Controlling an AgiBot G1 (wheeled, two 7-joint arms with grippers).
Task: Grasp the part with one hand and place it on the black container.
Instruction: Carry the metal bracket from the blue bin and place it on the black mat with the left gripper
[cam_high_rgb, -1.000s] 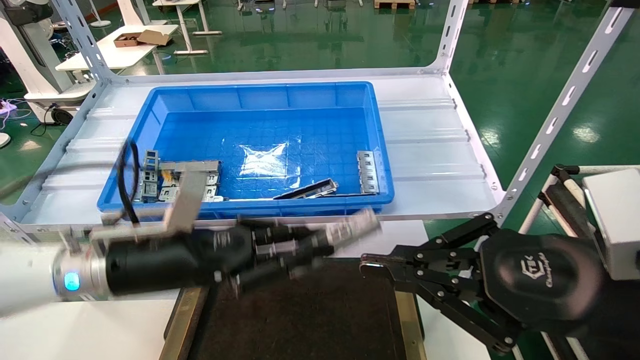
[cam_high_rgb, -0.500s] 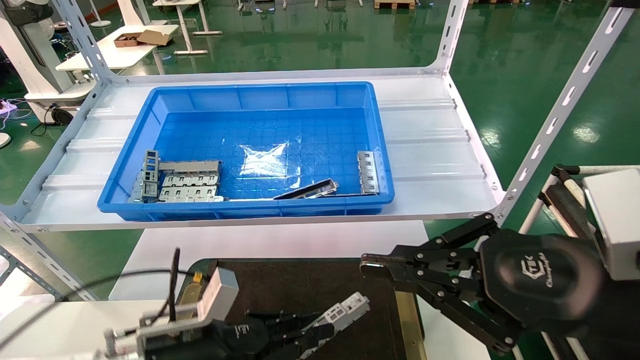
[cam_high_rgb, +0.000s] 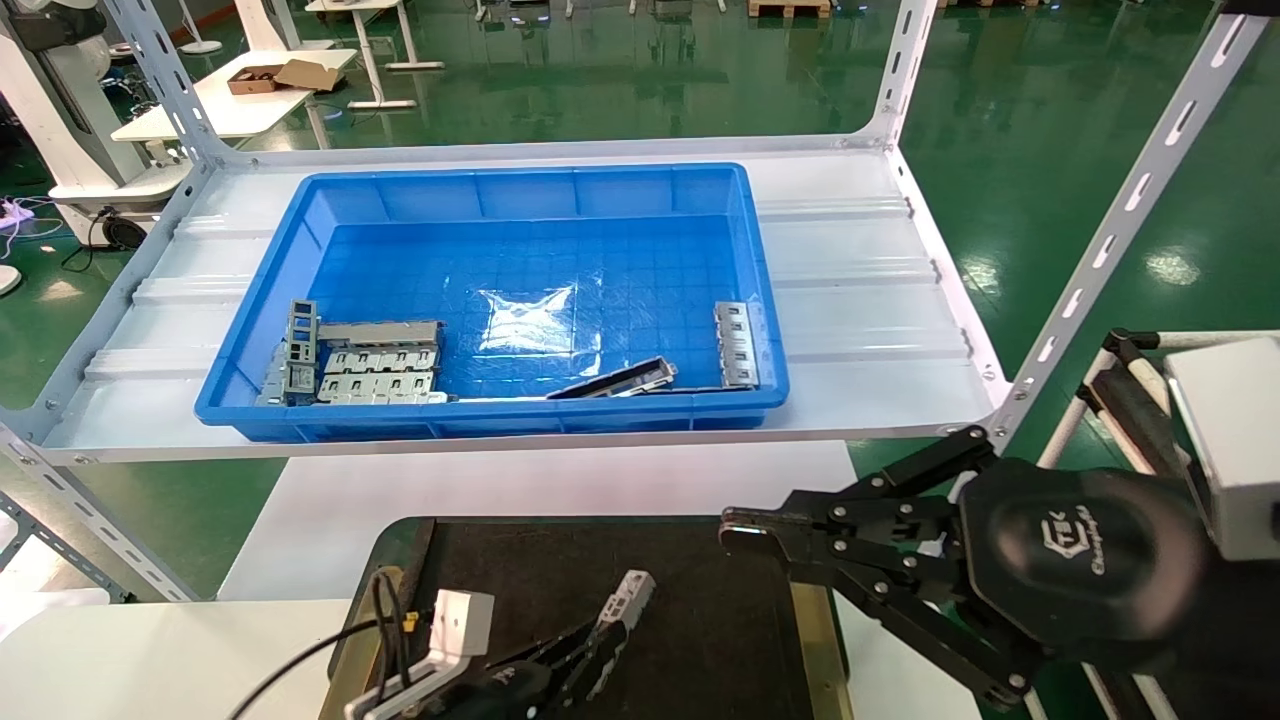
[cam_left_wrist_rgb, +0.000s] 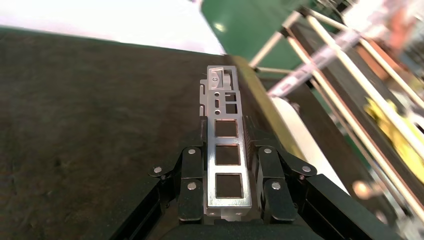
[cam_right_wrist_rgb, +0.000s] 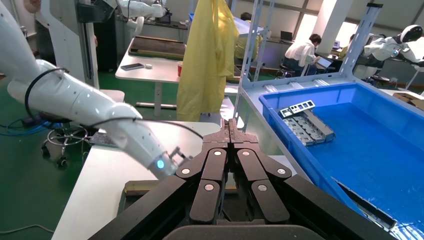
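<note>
my left gripper (cam_high_rgb: 585, 655) is down at the near edge of the black container (cam_high_rgb: 690, 640), low over its matte dark surface, and it's clamped on the part (cam_high_rgb: 625, 597). in the left wrist view the two fingers (cam_left_wrist_rgb: 192, 177) press on the long sides of the part (cam_left_wrist_rgb: 225, 157), which sticks straight out past the fingertips. i can't tell whether its far end touches the tray or hovers just above it.

room to move: the container (cam_left_wrist_rgb: 75, 110) has plenty of bare surface to the left of the part and out toward its far edge. the right side is tighter. the olive-gold strip (cam_high_rgb: 818, 625) along the right edge is close to the part's far end in the wrist view, and my right gripper (cam_high_rgb: 740, 530) hangs just over the far right corner of the tray. its fingers are pressed together with nothing between them, as the right wrist view shows (cam_right_wrist_rgb: 231, 131).

the part itself is a thin silver-grey sheet-metal strip. i count three big square cutouts in a row, then a couple of smaller slots and a little folded tab at the far end.

beyond the tray, on the white shelf (cam_high_rgb: 860, 300), sits the blue bin (cam_high_rgb: 520, 190), well apart from both grippers. it holds a stack of grey plates (cam_high_rgb: 375, 365) near left, a dark bar (cam_high_rgb: 615, 380) near the middle, and another strip (cam_high_rgb: 735, 345) at the right wall.
</note>
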